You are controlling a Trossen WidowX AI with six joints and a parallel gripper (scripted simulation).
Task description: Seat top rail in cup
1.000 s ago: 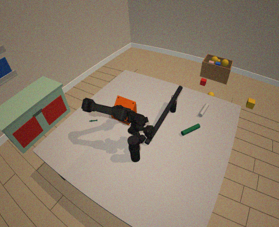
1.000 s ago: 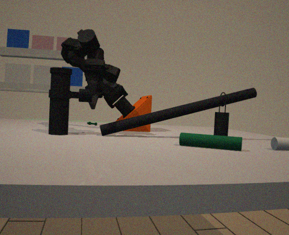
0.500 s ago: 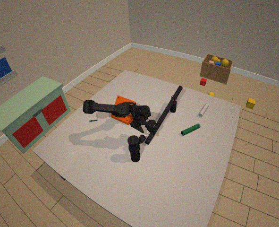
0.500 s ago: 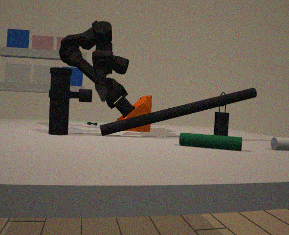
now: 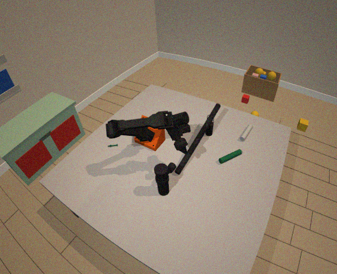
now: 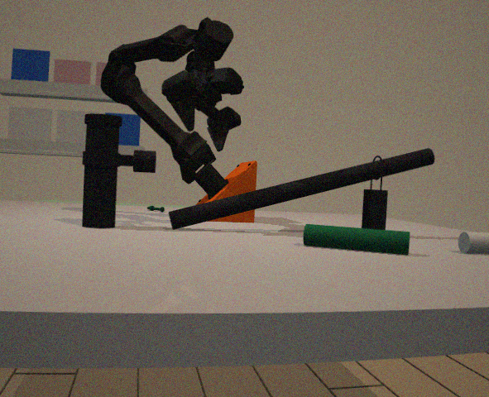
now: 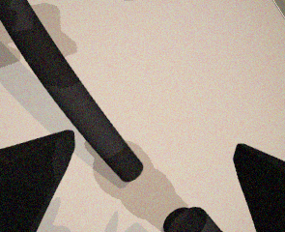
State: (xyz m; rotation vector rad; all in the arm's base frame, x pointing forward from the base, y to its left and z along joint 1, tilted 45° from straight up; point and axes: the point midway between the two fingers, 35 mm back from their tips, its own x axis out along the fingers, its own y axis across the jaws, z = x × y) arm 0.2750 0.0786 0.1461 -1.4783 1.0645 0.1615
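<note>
The black fence rail (image 5: pixel 198 137) (image 6: pixel 278 195) (image 7: pixel 84 108) slants through the wire loop (image 6: pixel 377 156) on the short post (image 5: pixel 209 129) (image 6: pixel 375 209). Its far end is high; its near end is low, at or just above the mat. The big post (image 5: pixel 163 185) (image 6: pixel 99 192) stands upright. The rail-end cup (image 5: pixel 171 167) (image 6: pixel 145 161) (image 7: pixel 181 220) sticks out from its band, in the post's upper part below the cap. The cup is empty, higher than the rail's low end and apart from it. My gripper (image 6: pixel 204 139) (image 7: pixel 156 147) is open and empty above the rail, not touching it.
A green cylinder (image 5: pixel 230 156) (image 6: pixel 355 240) and a white cylinder (image 5: pixel 246 132) (image 6: pixel 488 243) lie on the rail's far side from the arm. The orange arm base (image 5: pixel 159 140) (image 6: pixel 246 188) stands behind the rail. A small green part (image 5: pixel 112 145) (image 6: pixel 155 208) lies left of the base.
</note>
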